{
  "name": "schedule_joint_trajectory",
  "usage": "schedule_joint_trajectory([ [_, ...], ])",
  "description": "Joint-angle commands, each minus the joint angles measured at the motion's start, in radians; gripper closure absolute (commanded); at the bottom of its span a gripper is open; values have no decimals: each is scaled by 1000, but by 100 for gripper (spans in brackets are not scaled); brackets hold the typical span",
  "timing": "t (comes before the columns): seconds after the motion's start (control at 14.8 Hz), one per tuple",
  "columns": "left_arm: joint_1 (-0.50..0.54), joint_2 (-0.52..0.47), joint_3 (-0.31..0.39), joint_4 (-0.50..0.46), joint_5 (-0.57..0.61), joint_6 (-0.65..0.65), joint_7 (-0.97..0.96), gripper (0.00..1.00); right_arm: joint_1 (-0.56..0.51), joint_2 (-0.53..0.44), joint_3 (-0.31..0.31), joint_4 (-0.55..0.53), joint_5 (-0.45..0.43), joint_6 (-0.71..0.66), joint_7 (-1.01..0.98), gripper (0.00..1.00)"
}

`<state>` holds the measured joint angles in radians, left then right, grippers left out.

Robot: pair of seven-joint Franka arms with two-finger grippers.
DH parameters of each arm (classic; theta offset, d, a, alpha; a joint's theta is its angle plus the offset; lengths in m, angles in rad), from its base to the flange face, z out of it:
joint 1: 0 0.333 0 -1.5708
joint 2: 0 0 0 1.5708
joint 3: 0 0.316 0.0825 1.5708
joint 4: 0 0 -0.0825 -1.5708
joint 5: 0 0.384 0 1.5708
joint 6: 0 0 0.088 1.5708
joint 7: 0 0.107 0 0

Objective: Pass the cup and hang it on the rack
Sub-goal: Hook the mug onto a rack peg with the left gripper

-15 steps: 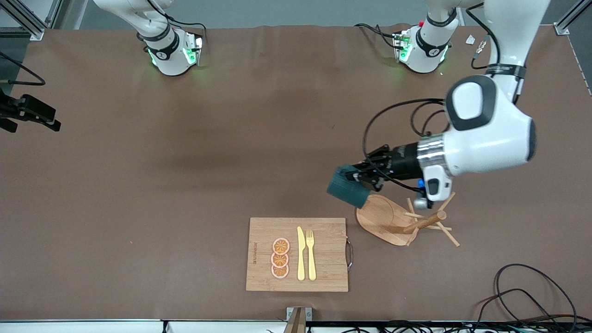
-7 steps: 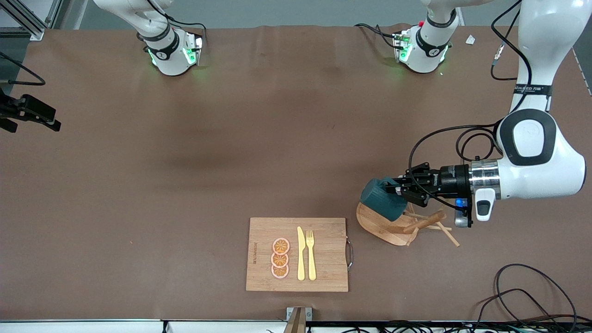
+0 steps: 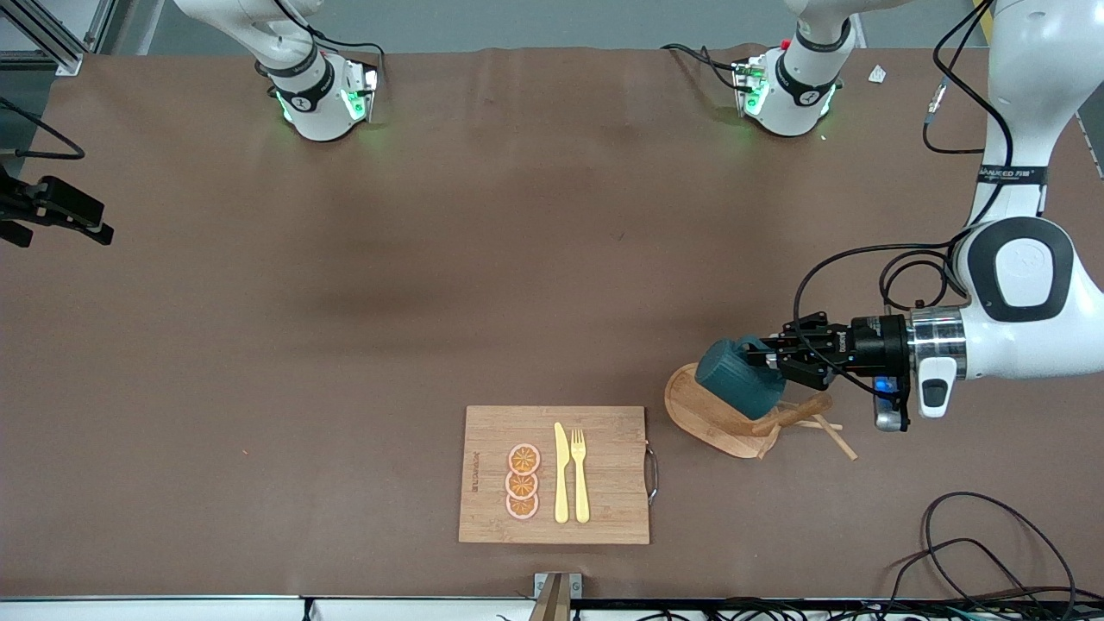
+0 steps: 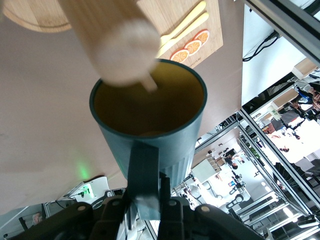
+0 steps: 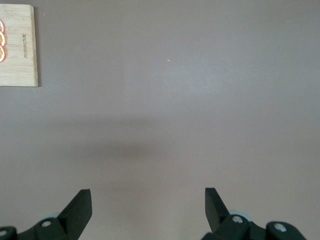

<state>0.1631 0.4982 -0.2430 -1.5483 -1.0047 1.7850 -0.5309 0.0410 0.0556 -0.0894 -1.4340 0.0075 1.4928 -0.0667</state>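
Note:
The dark teal cup (image 3: 738, 378) hangs tilted over the oval base of the wooden rack (image 3: 700, 412), close beside the top of its post (image 3: 792, 412). My left gripper (image 3: 772, 360) is shut on the cup's loop handle (image 4: 144, 167). In the left wrist view the cup (image 4: 170, 145) shows its mustard-yellow inside, with the left gripper (image 4: 148, 194) clamped on the handle. The blurred post top (image 4: 125, 47) and a thin peg (image 4: 149, 83) stand in front of the cup's mouth. My right gripper (image 5: 147, 201) is open over bare table with nothing between its fingers.
A bamboo cutting board (image 3: 604, 474) with orange slices (image 3: 523, 481), a yellow knife and a fork (image 3: 580, 474) lies nearer the front camera, beside the rack. Loose cables (image 3: 992, 543) lie at the left arm's end. My open right gripper hangs at the right arm's end.
My left gripper has carried the cup toward the left arm's end of the table, from beside the rack's base to over it, next to the post. The right gripper has stayed open.

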Motion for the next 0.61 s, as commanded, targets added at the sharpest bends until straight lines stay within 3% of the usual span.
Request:
schedule_joint_trajectory([
  [0.0,21,25,-9,5,-29,-19,57,99,-13,-26,11,-20,8,-3,-7,0],
  [0.54,70,63,-9,4,-49,-32,152,97,-13,-26,11,-20,8,-3,-7,0],
])
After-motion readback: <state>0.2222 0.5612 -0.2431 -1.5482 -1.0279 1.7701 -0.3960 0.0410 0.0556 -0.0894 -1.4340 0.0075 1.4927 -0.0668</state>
